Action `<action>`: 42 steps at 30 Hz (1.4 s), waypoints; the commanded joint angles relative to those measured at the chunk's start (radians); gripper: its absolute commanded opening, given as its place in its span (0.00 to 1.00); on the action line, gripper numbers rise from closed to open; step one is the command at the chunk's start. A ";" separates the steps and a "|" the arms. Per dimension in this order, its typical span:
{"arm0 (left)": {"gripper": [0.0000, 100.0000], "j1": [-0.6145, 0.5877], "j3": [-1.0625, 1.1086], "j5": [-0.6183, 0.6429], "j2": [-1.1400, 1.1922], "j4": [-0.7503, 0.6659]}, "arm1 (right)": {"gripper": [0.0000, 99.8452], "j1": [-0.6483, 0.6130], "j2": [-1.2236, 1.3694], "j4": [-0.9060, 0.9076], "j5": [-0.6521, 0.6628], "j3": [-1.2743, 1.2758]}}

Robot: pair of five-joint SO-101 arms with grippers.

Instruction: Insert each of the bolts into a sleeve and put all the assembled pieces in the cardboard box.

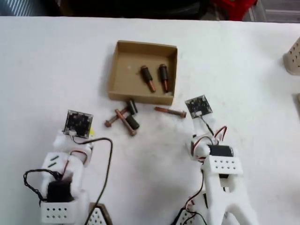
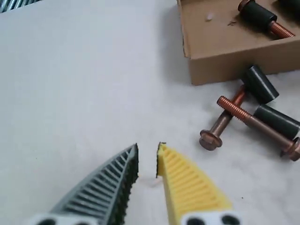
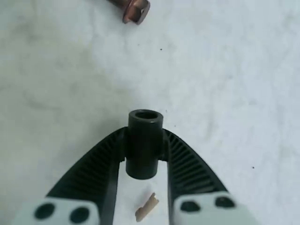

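Note:
The cardboard box (image 1: 123,70) holds two copper bolts in black sleeves (image 1: 148,77) (image 1: 163,76). In front of it two more bolts (image 1: 132,123) (image 1: 132,107) lie crossed on the table beside two loose black sleeves; they are the crossed bolts (image 2: 276,121) (image 2: 259,83) in the left wrist view. A bare bolt (image 1: 170,111) lies to their right. My right gripper (image 3: 143,136) is shut on a black sleeve (image 3: 143,140), held upright just above the table, with the bare bolt's head (image 3: 136,9) beyond it. My left gripper (image 2: 148,150) hovers left of the crossed pair, narrowly open with nothing in it.
The white table has free room on the left and in front of the arms. A pale perforated object (image 1: 293,58) stands at the right edge. Cables (image 1: 105,164) run along the left arm's base.

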 commanded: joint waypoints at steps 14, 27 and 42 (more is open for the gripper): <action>0.07 0.263 -0.760 -0.157 1.067 0.046 | 0.02 0.050 -0.002 -0.021 0.015 0.002; 0.07 0.584 -0.804 -0.749 1.394 0.072 | 0.02 0.047 -0.010 -0.025 0.072 0.014; 0.14 0.452 -1.017 -0.825 1.704 0.107 | 0.02 0.035 -0.010 -0.041 0.074 0.017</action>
